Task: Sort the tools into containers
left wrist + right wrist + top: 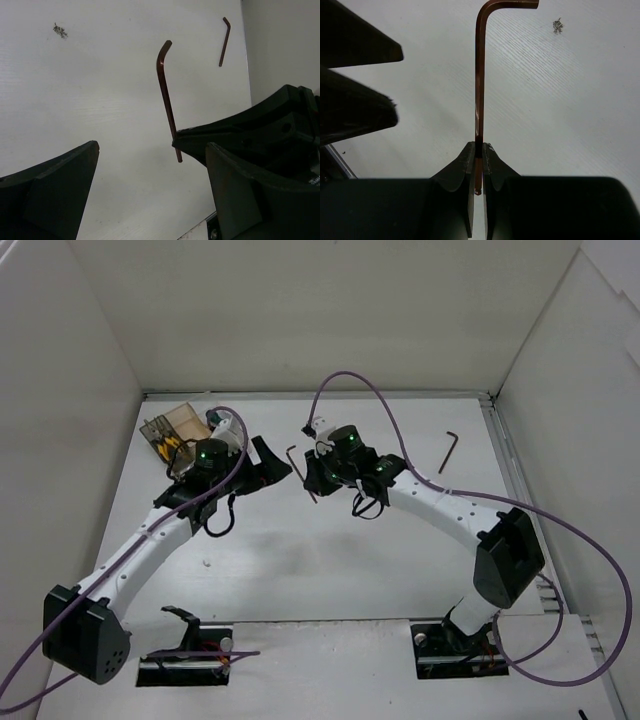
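Observation:
My right gripper (479,159) is shut on the lower end of a dark reddish L-shaped hex key (479,75), whose bend points away from the jaws. In the top view this hex key (297,468) lies mid-table between the right gripper (312,480) and my left gripper (272,465). The left gripper (150,200) is open and empty, just beside the key (166,95). A second hex key (448,452) lies at the far right and also shows in the left wrist view (225,42). The clear organiser tray (182,418) stands at the far left with yellow-handled pliers (170,448) in it, partly hidden by the left wrist.
White walls enclose the table on three sides. Purple cables (400,440) loop over the right arm and along the left arm. A small dark speck (60,31) lies on the table. A black mount with a hook (185,625) sits at the near edge.

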Motion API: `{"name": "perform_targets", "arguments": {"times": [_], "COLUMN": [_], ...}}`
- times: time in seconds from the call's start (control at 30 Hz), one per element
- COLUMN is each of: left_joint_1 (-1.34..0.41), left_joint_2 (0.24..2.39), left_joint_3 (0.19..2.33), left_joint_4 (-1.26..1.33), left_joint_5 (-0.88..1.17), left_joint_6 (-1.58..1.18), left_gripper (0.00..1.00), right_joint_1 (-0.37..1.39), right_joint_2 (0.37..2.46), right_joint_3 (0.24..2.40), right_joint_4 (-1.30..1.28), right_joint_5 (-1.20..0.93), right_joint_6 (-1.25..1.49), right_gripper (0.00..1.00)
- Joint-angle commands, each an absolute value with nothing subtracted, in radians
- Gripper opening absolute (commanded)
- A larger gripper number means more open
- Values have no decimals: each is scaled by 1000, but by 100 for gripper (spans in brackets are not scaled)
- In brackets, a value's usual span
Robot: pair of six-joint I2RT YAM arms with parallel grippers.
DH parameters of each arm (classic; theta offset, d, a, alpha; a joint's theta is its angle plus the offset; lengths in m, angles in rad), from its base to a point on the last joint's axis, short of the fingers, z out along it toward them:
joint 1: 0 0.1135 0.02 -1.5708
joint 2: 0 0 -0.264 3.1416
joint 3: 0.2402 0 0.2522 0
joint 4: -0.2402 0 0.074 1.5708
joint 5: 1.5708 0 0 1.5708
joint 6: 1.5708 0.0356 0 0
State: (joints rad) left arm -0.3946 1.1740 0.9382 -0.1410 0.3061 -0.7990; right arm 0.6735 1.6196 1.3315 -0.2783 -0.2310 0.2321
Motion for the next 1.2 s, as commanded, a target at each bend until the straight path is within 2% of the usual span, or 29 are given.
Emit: {"name": "perform_targets", "arguments": {"times": [0.0,0.33,0.43,0.47,0.5,0.53,0.6,0.67,0.77,0.8,0.83,0.93,1.0,1.07,1.17], "left_joint_1": [-411,-440,-449,-449,-449,-449,-449,-449,-449,-449,-424,-346,-281,-143,-62], "left_joint_2": [1195,1259,1262,1259,1258,1253,1249,1241,1229,1223,1220,1201,1189,1189,1222], "left_joint_3": [1019,1039,1042,1040,1040,1042,1040,1039,1037,1038,1039,1060,1078,1106,1155], "left_joint_4": [-48,-8,-8,-9,-8,-8,-8,-9,-8,-8,-8,-46,-60,-66,-60], "left_joint_5": [272,256,253,253,256,256,258,256,255,253,253,244,256,259,262], "left_joint_6": [-827,-868,-870,-871,-873,-871,-871,-871,-862,-856,-845,-778,-717,-652,-577], "left_gripper": [82,64,47,32,25,13,2,0,0,0,0,0,0,0,0], "right_joint_1": [701,759,765,770,773,773,773,772,773,773,773,773,764,761,741], "right_joint_2": [1532,1468,1457,1454,1451,1445,1442,1440,1447,1447,1447,1431,1410,1373,1333], "right_joint_3": [1339,1316,1305,1296,1295,1292,1284,1282,1285,1287,1289,1281,1263,1220,1183], "right_joint_4": [-189,-179,-179,-179,-179,-179,-179,-179,-179,-181,-179,-181,-181,-186,-195], "right_joint_5": [-250,-224,-219,-216,-213,-213,-206,-196,-180,-173,-167,-135,-114,-66,-41], "right_joint_6": [235,221,218,218,216,218,221,225,235,238,238,241,235,232,232], "right_gripper": [0,0,0,0,0,0,0,1,28,41,45,53,56,59,60]}}
